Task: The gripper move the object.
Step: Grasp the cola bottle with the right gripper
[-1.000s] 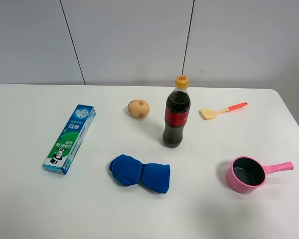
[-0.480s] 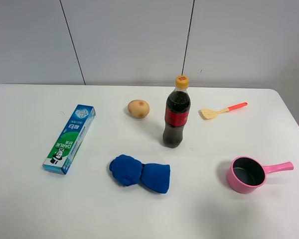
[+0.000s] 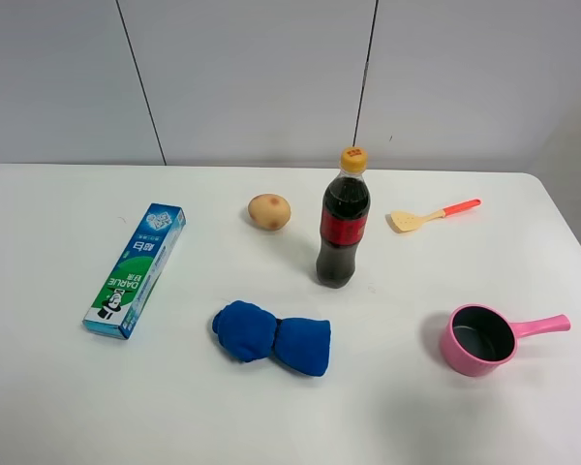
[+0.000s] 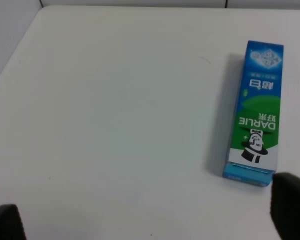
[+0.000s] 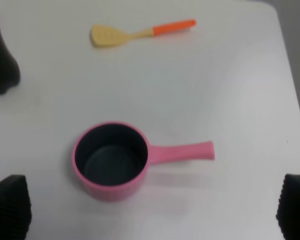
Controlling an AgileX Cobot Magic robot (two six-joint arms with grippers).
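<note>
1. Cola bottle (image 3: 343, 228) stands upright mid-table, between potato (image 3: 269, 211) and spatula (image 3: 433, 215).
2. I see my left gripper (image 4: 149, 216), fingers spread wide, near toothpaste box (image 4: 256, 115).
3. My right gripper (image 5: 152, 207), fingers spread wide, hangs near pink saucepan (image 5: 107, 190).

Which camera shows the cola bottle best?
The high camera: the whole bottle stands there, top to bottom. The right wrist camera catches only its lower part at the edge. The left wrist camera misses it.

counter (image 3: 58, 407): smooth matt white | bottle (image 3: 344, 228): clear glossy plastic, paper-like red label | toothpaste box (image 3: 137, 268): printed card, slight sheen | cloth (image 3: 271, 337): soft matt blue fabric | saucepan (image 3: 457, 360): glossy pink outside, dark matt lining | potato (image 3: 269, 211): dull rough skin | spatula (image 3: 431, 215): smooth, plastic-looking
</note>
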